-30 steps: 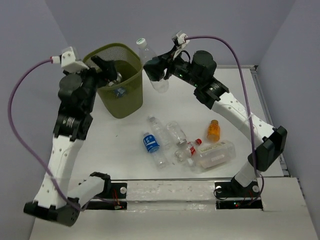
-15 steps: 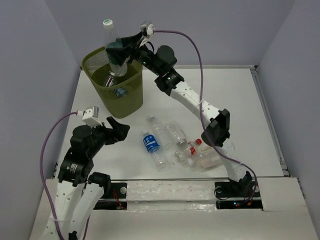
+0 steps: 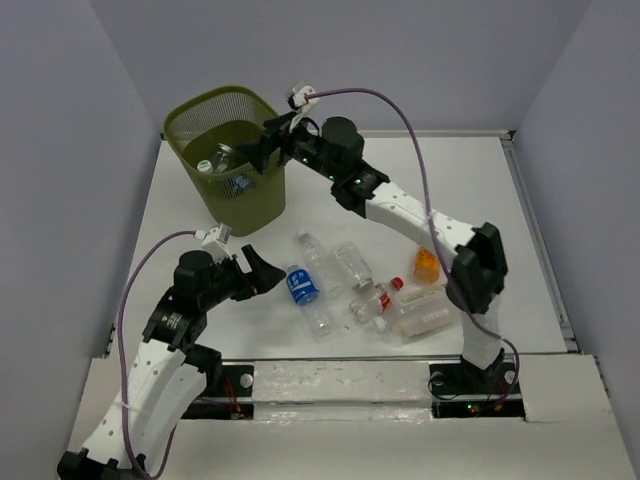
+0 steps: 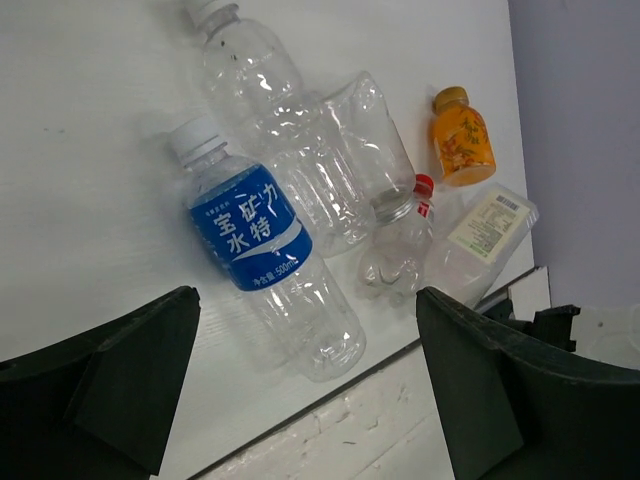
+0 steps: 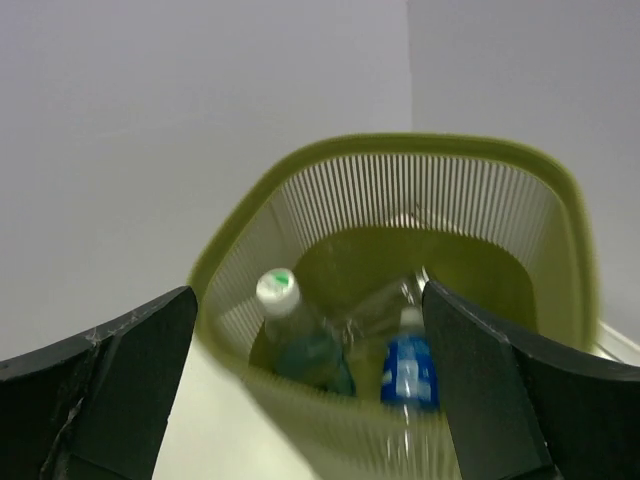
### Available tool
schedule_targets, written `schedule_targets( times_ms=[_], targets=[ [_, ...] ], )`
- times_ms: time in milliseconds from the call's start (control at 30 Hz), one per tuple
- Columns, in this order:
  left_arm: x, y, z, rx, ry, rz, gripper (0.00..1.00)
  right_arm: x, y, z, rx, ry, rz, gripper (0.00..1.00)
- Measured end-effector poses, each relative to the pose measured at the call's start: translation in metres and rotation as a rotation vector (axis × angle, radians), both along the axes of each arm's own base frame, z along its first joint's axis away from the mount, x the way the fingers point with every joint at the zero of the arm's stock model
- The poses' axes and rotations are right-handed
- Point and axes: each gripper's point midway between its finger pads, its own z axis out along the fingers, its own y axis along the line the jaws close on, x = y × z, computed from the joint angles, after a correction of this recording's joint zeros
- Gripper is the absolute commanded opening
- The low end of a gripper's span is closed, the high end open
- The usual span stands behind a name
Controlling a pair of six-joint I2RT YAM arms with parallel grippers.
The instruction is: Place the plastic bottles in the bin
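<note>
The olive-green mesh bin [image 3: 222, 102] stands at the back left. Inside it lie a green-capped bottle [image 5: 292, 325] and a blue-labelled one [image 5: 408, 368]. My right gripper [image 3: 258, 155] hangs open at the bin's right rim, looking down into it, with nothing between its fingers [image 5: 120, 380]. My left gripper [image 3: 268, 275] is open and low over the table, just left of a blue-labelled bottle [image 4: 250, 232]. Beside that bottle lie two clear bottles [image 4: 255, 75] [image 4: 365, 145], a red-capped one [image 4: 405, 240], a small orange one [image 4: 462, 145] and a large squarish clear one [image 4: 480, 235].
The loose bottles form a cluster near the table's front edge [image 3: 360, 362], between the two arm bases. Grey walls close the table in at the back and on both sides. The right arm's forearm [image 3: 410, 210] stretches over the table's middle.
My right gripper carried the green-capped bottle over the bin, opened and let it fall in. My left arm swung from the bin down to the bottles by the front edge.
</note>
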Motion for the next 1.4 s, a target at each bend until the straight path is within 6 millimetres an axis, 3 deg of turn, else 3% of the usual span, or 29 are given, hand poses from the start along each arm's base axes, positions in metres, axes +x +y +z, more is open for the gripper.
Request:
schedule_targets(
  times_ms=[133, 167, 233, 300, 367, 467, 633, 733, 833, 900, 1100, 1267, 1400],
  targets=[
    [-0.001, -0.014, -0.018, -0.005, 0.054, -0.021, 0.99, -0.051, -0.064, 0.029, -0.015, -0.043, -0.041, 0.98],
    [-0.002, -0.023, -0.022, -0.002, 0.066, -0.038, 0.99, -0.072, -0.089, 0.038, -0.006, -0.059, -0.052, 0.98],
    [-0.005, -0.039, -0.030, 0.013, 0.086, -0.070, 0.99, -0.096, -0.117, 0.041, 0.006, -0.074, -0.068, 0.98],
    [-0.008, -0.052, -0.040, 0.036, 0.115, -0.099, 0.99, -0.113, -0.138, 0.031, 0.000, -0.065, -0.078, 0.98],
    [-0.006, -0.058, -0.057, 0.088, 0.150, -0.083, 0.99, -0.124, -0.151, 0.004, -0.031, -0.026, -0.087, 0.97],
    [-0.003, -0.059, -0.080, 0.161, 0.198, -0.048, 0.99, -0.134, -0.164, -0.071, -0.152, 0.109, -0.093, 0.94],
    [0.009, -0.055, -0.106, 0.249, 0.221, 0.024, 0.99, -0.146, -0.184, -0.162, -0.327, 0.285, -0.125, 0.87],
    [0.019, -0.059, -0.118, 0.267, 0.224, 0.049, 0.98, -0.148, -0.192, -0.183, -0.369, 0.332, -0.147, 0.82],
    [0.026, -0.064, -0.133, 0.285, 0.242, 0.059, 0.93, -0.142, -0.194, -0.189, -0.382, 0.344, -0.184, 0.74],
    [0.035, -0.069, -0.130, 0.281, 0.229, 0.067, 0.85, -0.134, -0.194, -0.198, -0.400, 0.365, -0.216, 0.72],
    [0.036, -0.055, -0.128, 0.325, 0.219, 0.116, 0.73, -0.107, -0.176, -0.245, -0.517, 0.468, -0.264, 0.84],
    [0.034, -0.035, -0.089, 0.312, 0.135, 0.176, 0.73, -0.088, -0.150, -0.262, -0.569, 0.509, -0.241, 0.87],
    [0.040, -0.017, -0.025, 0.275, 0.003, 0.253, 0.72, -0.076, -0.134, -0.274, -0.613, 0.525, -0.233, 0.86]
  ],
)
